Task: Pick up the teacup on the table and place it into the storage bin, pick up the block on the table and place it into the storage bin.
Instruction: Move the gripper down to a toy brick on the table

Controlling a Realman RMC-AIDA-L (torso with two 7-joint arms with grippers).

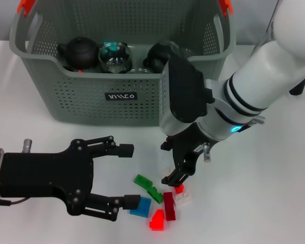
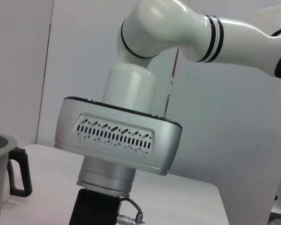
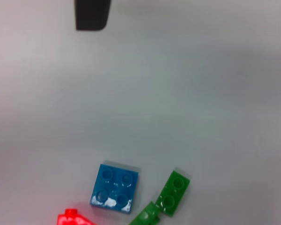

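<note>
The grey-green storage bin [image 1: 91, 104] stands at the back of the table. A glass teacup [image 1: 113, 57] sits inside it between two dark teapots. Several blocks lie on the table in front: a blue block [image 1: 141, 207] [image 3: 114, 187], green blocks [image 1: 142, 180] [image 3: 173, 192], a dark red block [image 1: 169, 206], a bright red block [image 1: 157, 221] and a white block [image 1: 184, 198]. My right gripper [image 1: 177, 177] points down just above a small red block [image 1: 179, 189]. At the lower left my left gripper [image 1: 128, 175] is open, and its near fingertip [image 1: 132, 202] is above the blue block.
The bin's orange handle clips [image 1: 24, 6] stick up at its corners. The left wrist view shows the right arm's silver wrist housing [image 2: 117, 138] and a grey vessel with a black handle [image 2: 19, 171]. A black fingertip [image 3: 91, 14] shows over bare table in the right wrist view.
</note>
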